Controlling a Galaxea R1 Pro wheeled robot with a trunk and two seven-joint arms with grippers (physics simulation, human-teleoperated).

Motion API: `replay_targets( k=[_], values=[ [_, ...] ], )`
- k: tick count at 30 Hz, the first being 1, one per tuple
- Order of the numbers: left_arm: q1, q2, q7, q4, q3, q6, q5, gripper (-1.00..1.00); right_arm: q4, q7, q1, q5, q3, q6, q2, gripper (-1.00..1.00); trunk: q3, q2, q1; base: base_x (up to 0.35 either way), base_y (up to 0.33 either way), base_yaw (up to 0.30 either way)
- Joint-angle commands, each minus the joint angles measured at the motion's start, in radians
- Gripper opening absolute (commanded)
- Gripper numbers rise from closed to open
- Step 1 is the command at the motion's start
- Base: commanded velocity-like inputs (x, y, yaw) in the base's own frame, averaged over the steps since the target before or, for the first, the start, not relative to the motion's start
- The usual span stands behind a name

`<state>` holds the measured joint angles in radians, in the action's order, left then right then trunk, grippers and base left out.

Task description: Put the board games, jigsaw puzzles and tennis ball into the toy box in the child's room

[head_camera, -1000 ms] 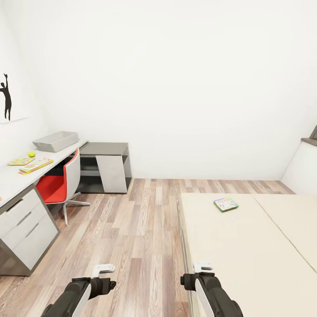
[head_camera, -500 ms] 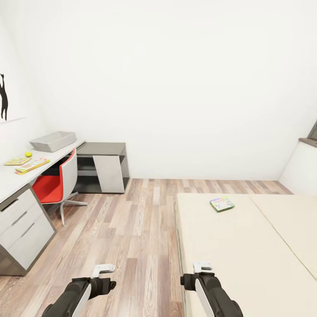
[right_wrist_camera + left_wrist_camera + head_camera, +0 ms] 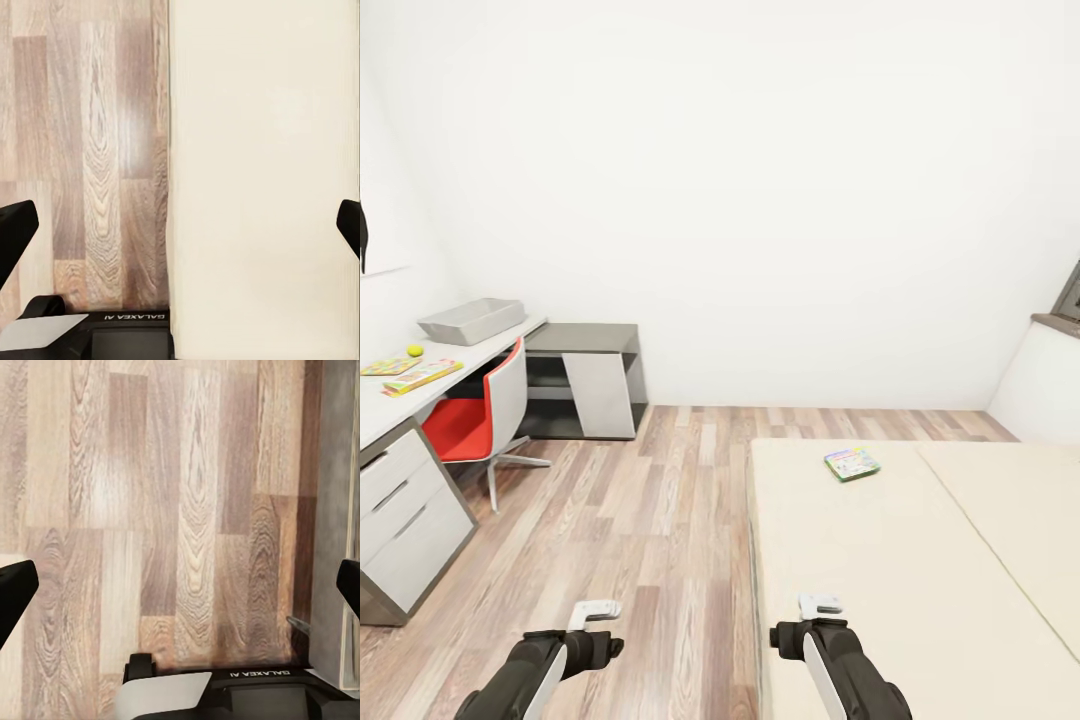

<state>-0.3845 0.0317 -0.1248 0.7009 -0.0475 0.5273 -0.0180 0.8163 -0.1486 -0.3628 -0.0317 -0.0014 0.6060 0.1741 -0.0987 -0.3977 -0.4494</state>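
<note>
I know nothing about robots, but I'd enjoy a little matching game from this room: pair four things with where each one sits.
Things:
1. board game
2. tennis ball
3. toy box
4. red chair

Places:
A. at the far end of the table
B. on the bed
C. on the floor, pushed up to the table
D. on the table, beside the colourful flat toys

Pairs: 1-B, 2-D, 3-A, 4-C

Open wood floor (image 3: 650,540) runs ahead between the bed (image 3: 880,590) on the right and the drawer unit (image 3: 400,520) and red chair (image 3: 480,420) on the left.
</note>
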Motion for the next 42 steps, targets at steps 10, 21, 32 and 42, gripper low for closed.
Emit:
replay_targets(
  k=[10, 21, 32, 42],
  values=[
    [-0.001, -0.001, -0.004, 0.002, -0.003, 0.007, -0.002, 1.00, 0.001, -0.005, -0.001, -0.004, 0.000, 0.005, 0.000, 1.00, -0.002, -0.002, -0.001, 0.000, -0.154, 0.000],
    [-0.001, -0.001, -0.004, 0.002, -0.003, 0.007, -0.001, 1.00, 0.001, -0.005, -0.001, -0.004, 0.000, 0.005, 0.000, 1.00, -0.002, -0.002, -0.001, 0.000, -0.154, 0.000],
    [-0.001, -0.001, -0.004, 0.002, -0.003, 0.007, -0.002, 1.00, 0.001, -0.005, -0.001, -0.004, 0.000, 0.005, 0.000, 1.00, -0.002, -0.002, -0.001, 0.000, -0.154, 0.000],
    [-0.001, -0.001, -0.004, 0.002, -0.002, 0.007, -0.001, 1.00, 0.001, -0.005, -0.001, -0.004, 0.000, 0.005, 0.000, 1.00, -0.002, -0.002, -0.001, 0.000, -0.154, 0.000]
  ],
)
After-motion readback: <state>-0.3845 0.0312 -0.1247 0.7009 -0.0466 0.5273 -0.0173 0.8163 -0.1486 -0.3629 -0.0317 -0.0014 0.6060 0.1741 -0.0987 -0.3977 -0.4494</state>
